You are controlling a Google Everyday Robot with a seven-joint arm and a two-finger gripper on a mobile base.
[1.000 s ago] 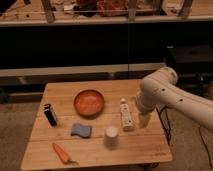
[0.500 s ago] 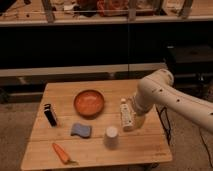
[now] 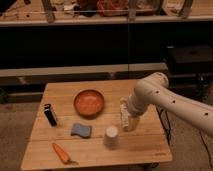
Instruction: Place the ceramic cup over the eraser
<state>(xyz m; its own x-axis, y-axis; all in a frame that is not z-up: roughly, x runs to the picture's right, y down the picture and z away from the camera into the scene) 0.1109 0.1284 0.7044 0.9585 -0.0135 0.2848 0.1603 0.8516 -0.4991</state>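
Note:
The ceramic cup point(image 3: 111, 136) is small and whitish and stands upside down near the table's front middle. A black oblong block point(image 3: 50, 115) lies at the left and a blue pad point(image 3: 80, 130) lies left of the cup; I cannot tell which of them is the eraser. My gripper point(image 3: 129, 120) hangs from the white arm point(image 3: 165, 100) at the right. It is well above the table beside a long white tube-like object point(image 3: 123, 113), up and to the right of the cup and apart from it.
An orange bowl point(image 3: 89, 102) sits at the table's middle back. A carrot point(image 3: 62, 153) lies at the front left. The wooden table point(image 3: 145, 147) ends close to the right of the arm. Dark shelving stands behind.
The arm has shifted slightly left, bringing the gripper closer to the white tube-like object. The cup and other objects have not moved.

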